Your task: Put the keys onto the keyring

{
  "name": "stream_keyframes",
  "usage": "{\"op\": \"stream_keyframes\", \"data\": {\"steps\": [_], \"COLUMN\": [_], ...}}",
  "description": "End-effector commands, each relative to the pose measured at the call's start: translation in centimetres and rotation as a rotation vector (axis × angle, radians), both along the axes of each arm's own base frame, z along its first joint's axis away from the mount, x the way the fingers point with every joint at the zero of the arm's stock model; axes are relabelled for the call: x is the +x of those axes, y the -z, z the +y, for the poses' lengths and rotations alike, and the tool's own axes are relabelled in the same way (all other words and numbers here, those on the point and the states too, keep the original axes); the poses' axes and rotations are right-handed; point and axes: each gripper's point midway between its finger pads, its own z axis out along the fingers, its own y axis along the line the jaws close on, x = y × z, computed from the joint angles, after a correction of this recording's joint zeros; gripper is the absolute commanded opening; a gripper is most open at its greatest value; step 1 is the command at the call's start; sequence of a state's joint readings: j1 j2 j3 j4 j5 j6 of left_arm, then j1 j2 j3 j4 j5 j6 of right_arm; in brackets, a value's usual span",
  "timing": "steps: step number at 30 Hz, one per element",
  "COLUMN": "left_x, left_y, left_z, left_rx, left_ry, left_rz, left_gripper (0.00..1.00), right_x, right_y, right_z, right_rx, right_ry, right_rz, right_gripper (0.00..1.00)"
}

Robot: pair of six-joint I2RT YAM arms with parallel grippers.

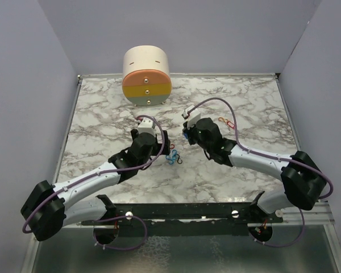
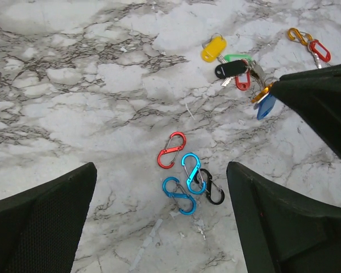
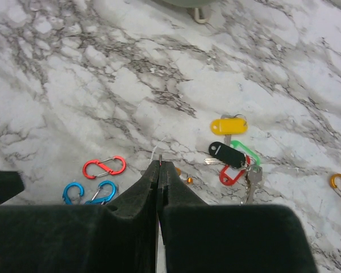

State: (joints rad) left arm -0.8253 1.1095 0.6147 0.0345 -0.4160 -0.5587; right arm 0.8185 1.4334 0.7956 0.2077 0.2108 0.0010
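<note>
Left tool [image 2: 162,169] spread wide, holding nothing; hangs over the marble tabletop [image 1: 102,114]. Between its fingers lie only the loose clips: red clip [image 2: 171,150], two blue clips [image 2: 191,173], black clip [image 2: 213,187]; none of these is a task thing.

Keys [image 2: 233,68] lie bunched at upper right of the left wrist view, well apart from the left tool: yellow head [image 2: 213,48], green, black, red; a blue head [image 2: 265,106] hangs at the right tool's tip beside a small orange ring [image 2: 261,92], probably the keyring.

Right tool [image 3: 159,166] pressed together; its tip is well above the table, holding the blue-headed key. Cannot tell whether it pinches the ring too. In its own view the keys sit just right of the tip, the black head's long axis running roughly left to right; the right arm is clearly nearer.

Round drawer unit [image 1: 146,79] at top centre of the overhead view; its three drawers are closed, contents hidden.
</note>
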Motion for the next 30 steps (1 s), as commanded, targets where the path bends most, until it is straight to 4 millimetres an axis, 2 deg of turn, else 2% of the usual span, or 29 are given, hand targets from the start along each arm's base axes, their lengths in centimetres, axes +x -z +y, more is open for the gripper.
{"op": "stream_keyframes", "data": {"steps": [1, 6, 14, 18, 23, 25, 28, 30], "left_x": [0.3, 0.3, 0.6, 0.6, 0.6, 0.6, 0.5, 0.5], "left_y": [-0.3, 0.6, 2.7, 3.4, 4.5, 4.7, 4.8, 4.8], "left_z": [2.0, 1.7, 0.2, -0.6, -1.1, -1.1, -1.0, -1.0], "left_rx": [0.003, 0.026, 0.021, 0.019, 0.031, 0.034, 0.033, 0.036], "left_ry": [-0.086, -0.068, -0.025, 0.001, 0.015, 0.016, 0.015, 0.015], "left_rz": [-0.037, -0.023, 0.009, 0.028, 0.053, 0.056, 0.057, 0.058], "left_gripper": [0.99, 0.99, 0.99, 0.99, 0.99, 0.99, 0.99, 0.99], "right_x": [3.2, 6.4, 9.7, 10.6, 11.0, 11.0, 11.0, 10.9], "right_y": [0.2, 2.1, 4.4, 5.4, 6.5, 6.6, 5.9, 5.1], "right_z": [-3.2, -7.6, -14.3, -16.6, -18.3, -18.7, -18.6, -18.4], "right_rx": [0.006, 0.05, 0.073, 0.085, 0.098, 0.1, 0.111, 0.121], "right_ry": [0.237, 0.395, 0.604, 0.664, 0.717, 0.734, 0.72, 0.696], "right_rz": [0.063, 0.192, 0.266, 0.294, 0.326, 0.324, 0.304, 0.288], "right_gripper": [0.01, 0.01, 0.01, 0.01, 0.01, 0.07, 0.29, 0.35]}}
